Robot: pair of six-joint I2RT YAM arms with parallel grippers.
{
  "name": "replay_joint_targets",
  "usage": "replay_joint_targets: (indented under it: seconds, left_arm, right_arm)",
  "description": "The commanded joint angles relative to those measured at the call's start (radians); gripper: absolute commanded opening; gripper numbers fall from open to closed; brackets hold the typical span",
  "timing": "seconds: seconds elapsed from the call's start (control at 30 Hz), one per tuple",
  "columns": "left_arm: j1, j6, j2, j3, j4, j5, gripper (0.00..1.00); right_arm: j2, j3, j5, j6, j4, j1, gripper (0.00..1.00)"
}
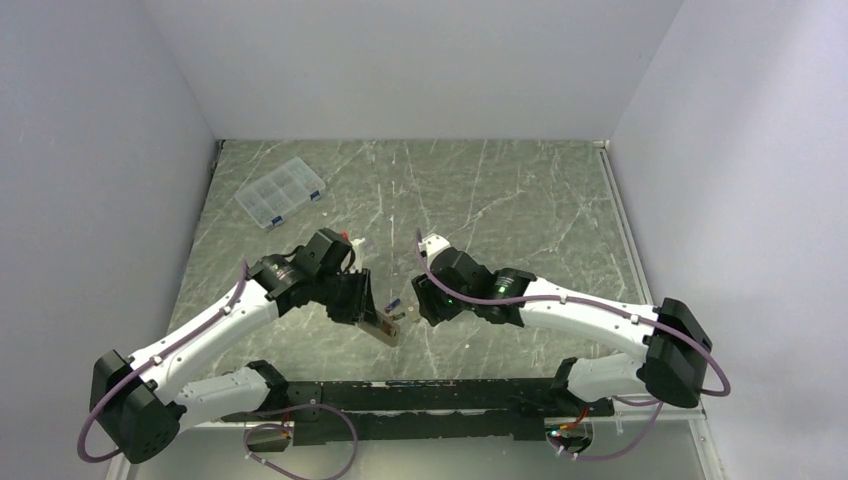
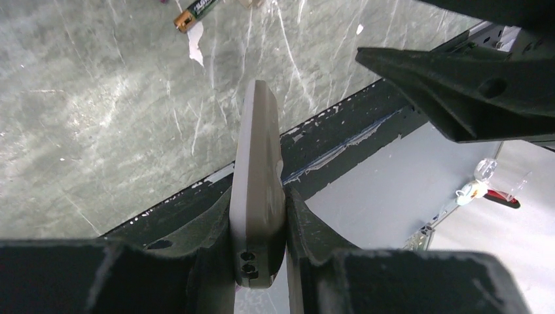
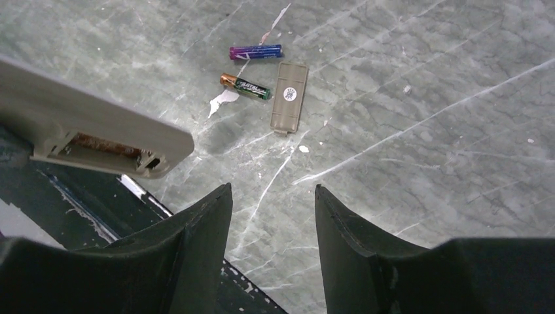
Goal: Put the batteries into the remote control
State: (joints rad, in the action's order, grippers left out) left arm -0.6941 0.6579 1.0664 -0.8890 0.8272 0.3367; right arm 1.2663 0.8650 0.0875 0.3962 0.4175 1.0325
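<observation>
My left gripper (image 1: 368, 312) is shut on the remote control (image 2: 256, 190) and holds it edge-on above the table's near edge. In the right wrist view the remote (image 3: 91, 127) shows its beige-grey back with the open battery bay. Two batteries lie on the table beyond it, a purple-to-blue one (image 3: 255, 52) and a dark green one with a copper end (image 3: 245, 85). The green one also shows in the left wrist view (image 2: 196, 13). My right gripper (image 3: 271, 193) is open and empty above the table, near side of the batteries and right of the remote.
The small flat beige cover piece (image 3: 289, 97) lies right of the batteries. A clear compartmented box (image 1: 281, 192) stands at the far left. The black mounting rail (image 1: 430, 395) runs along the near edge. White walls close in the marbled table (image 1: 520, 200).
</observation>
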Motion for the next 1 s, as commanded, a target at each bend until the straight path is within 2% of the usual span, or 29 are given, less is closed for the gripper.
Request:
replay_joint_targets:
  seconds: [0.0, 0.4, 0.8, 0.93, 0.97]
  left_arm:
    - [0.005, 0.059, -0.036, 0.071, -0.079, 0.074, 0.0]
    - [0.005, 0.174, -0.017, 0.273, -0.378, 0.184, 0.0]
    - [0.007, 0.251, 0.033, 0.385, -0.596, 0.176, 0.0]
    - [0.007, 0.272, 0.055, 0.43, -0.651, 0.16, 0.03]
    - [0.007, 0.276, 0.058, 0.438, -0.663, 0.157, 0.07]
  right_arm:
    - [0.036, 0.074, 0.032, -0.05, 0.024, 0.006, 0.52]
    - [0.06, 0.07, 0.021, -0.069, 0.033, 0.006, 0.53]
    - [0.019, 0.026, 0.003, -0.05, 0.017, 0.006, 0.54]
    - [0.015, 0.024, 0.001, -0.048, 0.018, 0.006, 0.55]
    - [0.015, 0.022, 0.001, -0.049, 0.018, 0.005, 0.55]
